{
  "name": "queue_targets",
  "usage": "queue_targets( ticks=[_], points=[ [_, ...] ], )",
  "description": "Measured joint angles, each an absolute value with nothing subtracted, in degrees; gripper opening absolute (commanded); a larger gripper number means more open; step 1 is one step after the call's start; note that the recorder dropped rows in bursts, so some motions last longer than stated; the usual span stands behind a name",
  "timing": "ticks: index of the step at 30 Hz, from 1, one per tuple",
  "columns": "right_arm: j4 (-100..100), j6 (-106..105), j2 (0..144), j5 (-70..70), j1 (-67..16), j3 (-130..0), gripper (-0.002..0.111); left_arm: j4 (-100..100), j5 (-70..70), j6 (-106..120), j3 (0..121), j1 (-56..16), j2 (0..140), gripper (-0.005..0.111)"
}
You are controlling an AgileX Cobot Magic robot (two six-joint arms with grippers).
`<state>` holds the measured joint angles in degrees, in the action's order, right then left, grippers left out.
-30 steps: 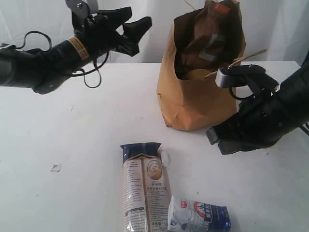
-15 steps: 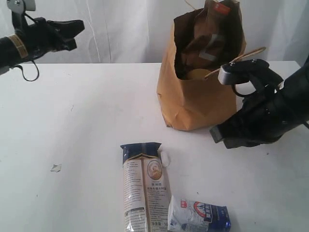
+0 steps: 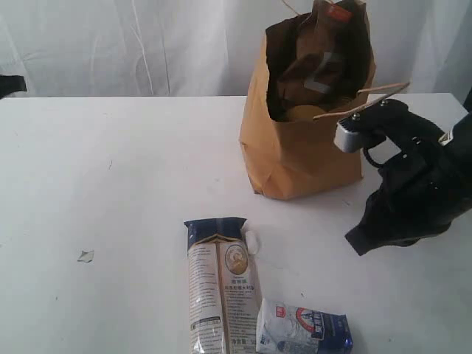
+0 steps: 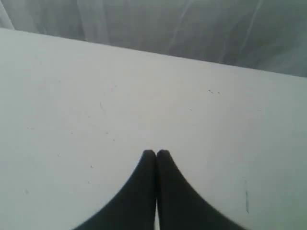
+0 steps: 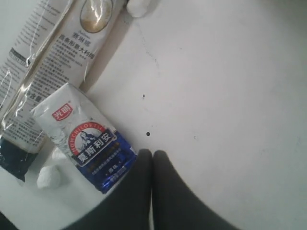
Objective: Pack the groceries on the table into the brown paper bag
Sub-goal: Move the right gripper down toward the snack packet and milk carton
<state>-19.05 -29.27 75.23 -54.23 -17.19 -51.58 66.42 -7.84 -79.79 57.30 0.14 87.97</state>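
The brown paper bag [image 3: 302, 140] stands upright at the back of the table [image 3: 110, 184], with a brown pouch [image 3: 317, 66] and a yellow top [image 3: 301, 113] showing inside. The long noodle packet [image 3: 220, 287] [image 5: 53, 62] lies flat near the front edge. Beside it lies the small blue-white carton [image 3: 304, 332] [image 5: 86, 139]. My right gripper [image 3: 358, 242] [image 5: 152, 153] is shut and empty, hanging right of the bag and well above the table. Shut on nothing, my left gripper [image 4: 156, 153] hovers over bare tabletop; only a dark tip [image 3: 11, 85] shows at the exterior view's left edge.
A small torn white scrap [image 3: 85, 256] lies at the front left. A white lump [image 3: 251, 240] sits against the noodle packet, and another lump [image 5: 49, 177] lies by the carton. A white curtain [image 3: 147, 44] hangs behind the table.
The left arm has pulled back to the left, almost out of the exterior view, and its jaws have shut. The right arm has shifted right and a little down, away from the bag.
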Motion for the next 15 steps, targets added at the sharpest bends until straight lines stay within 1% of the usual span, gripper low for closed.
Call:
queue_targets(
  ticks=[3,6,7,9,10,11,13,15],
  points=[
    [-19.5,-32.3,75.2,-54.4,-17.2,-51.6,0.0,63.1,-8.0,-81.9,43.8,0.0,74.4,0.0],
    [-22.0,-32.6,75.2,-53.8,-17.2,-51.6,0.001,62.4,-0.8,-82.0,34.2,0.0,60.3,0.0],
    [-23.7,-33.5,75.2,-53.6,-17.2,-51.6,0.003,62.3,0.9,-82.0,32.0,0.0,55.9,0.0],
    [-27.8,-39.0,75.2,-53.6,-17.7,-51.6,0.013,62.2,1.8,-82.0,28.6,0.0,48.1,0.0],
    [-30.9,-42.5,75.3,-53.4,-18.1,-51.6,0.018,62.0,1.4,-82.0,27.2,0.0,45.4,0.0],
    [-34.7,-46.5,75.9,-53.4,-18.9,-51.6,0.02,61.9,1.0,-82.0,26.1,0.0,43.3,0.0],
    [-41.6,-54.3,78.2,-53.3,-21.6,-51.6,0.018,61.8,0.0,-82.0,24.8,0.0,41.1,0.0],
    [-44.4,-57.5,80.5,-51.2,-23.7,-51.6,0.013,61.8,-0.3,-82.0,24.0,0.0,40.4,0.0]
  ],
)
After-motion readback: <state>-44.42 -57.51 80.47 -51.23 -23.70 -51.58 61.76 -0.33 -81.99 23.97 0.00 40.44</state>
